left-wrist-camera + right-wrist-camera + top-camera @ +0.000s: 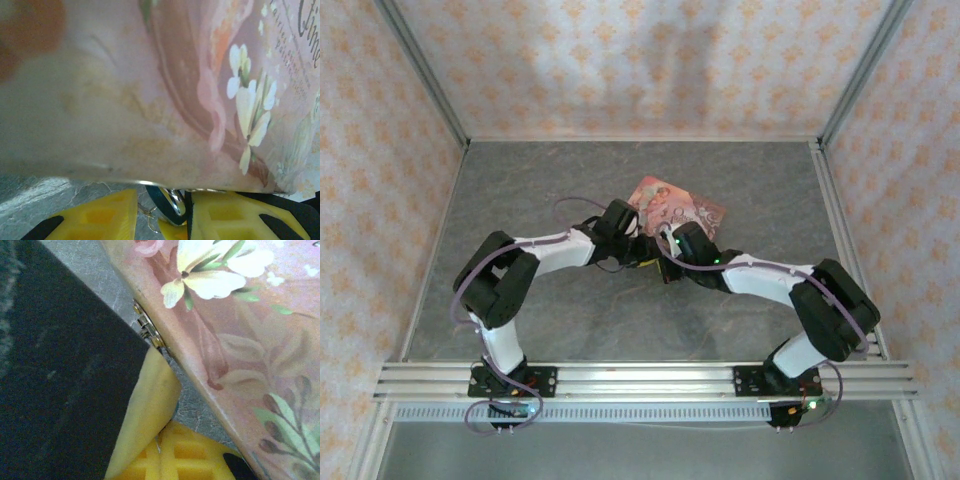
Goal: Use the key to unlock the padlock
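Observation:
The pink picture-printed box (680,205) lies mid-table, and both arms meet at its near edge. In the left wrist view the box (150,75) looms above my left gripper (161,207), whose yellow fingers (100,215) stand apart. The small blue-grey padlock (170,202) hangs between them against the right finger, with a gap on its left. A thin wire ring (148,214) dangles beside it. My right gripper (162,432) is shut, with a pale silver sliver, the key (158,445), pinched between its pads just below the box's metal hasp (146,331).
The grey marbled table (570,330) is walled by patterned panels on three sides, with an aluminium rail (640,380) along the near edge. The left arm's black body (55,390) crowds the right gripper's left side. Open table lies left and right of the box.

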### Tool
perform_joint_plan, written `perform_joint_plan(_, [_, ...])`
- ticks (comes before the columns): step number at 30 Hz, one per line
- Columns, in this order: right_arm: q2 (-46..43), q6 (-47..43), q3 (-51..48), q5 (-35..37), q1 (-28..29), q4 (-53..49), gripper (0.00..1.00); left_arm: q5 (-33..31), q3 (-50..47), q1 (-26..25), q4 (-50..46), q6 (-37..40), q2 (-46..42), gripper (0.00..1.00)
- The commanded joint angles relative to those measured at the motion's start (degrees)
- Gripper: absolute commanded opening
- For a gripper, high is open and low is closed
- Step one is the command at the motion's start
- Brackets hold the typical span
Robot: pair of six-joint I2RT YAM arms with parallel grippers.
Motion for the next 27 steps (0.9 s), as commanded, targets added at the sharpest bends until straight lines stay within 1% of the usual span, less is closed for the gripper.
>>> perform_joint_plan(1, [0.3,-0.9,0.7,-0.4,1.5,0.8,0.00,-3.3,-1.3,-0.9,-0.6,-0.4,1.7,0.31])
perform_joint_plan(2, [0.5,-1.2,0.8,-0.3,1.8,0.7,0.00,-3.3,-0.9,-0.9,-0.5,-0.6,2.3,0.31])
perform_joint_plan(3, [0.5,-1.3,0.9,-0.3,2.0,0.7,0.00,-3.4,-0.6,-1.0,-0.2,-0.7,2.9,0.28])
perform_joint_plan(7, [0.5,-1.4,0.8,-1.0,2.8,1.2,0.00,-3.3,0.4,-1.0,0.3,-1.1,4.4,0.12])
perform_joint_plan(11, [-0.2,-1.4,0.4,-1.5,2.8,1.2,0.00,-2.9,0.8,-0.9,-0.1,-1.0,5.3,0.01])
perform_joint_plan(14, [-0.8,-1.5,0.2,-1.3,2.8,-0.1,0.05,-2.1,1.0,-0.7,0.3,-1.2,5.5,0.00])
perform_joint_plan(17, [-2.6,-0.9,-0.4,0.8,2.8,-1.6,0.21,-1.3,0.9,-0.4,1.0,-1.8,5.5,0.00])
perform_joint_plan(19, [-4.5,-0.3,-1.4,2.7,2.4,-2.4,0.27,-0.7,1.0,-0.1,1.1,-2.1,5.5,0.00])
perform_joint_plan(24, [-9.3,0.9,-4.3,5.7,1.7,-1.6,0.32,0.9,1.5,0.4,0.8,-2.3,5.5,0.00])
perform_joint_plan(27, [-8.9,0.9,-4.9,6.2,1.7,-1.5,0.33,2.1,2.1,0.6,0.1,-2.2,5.3,0.00])
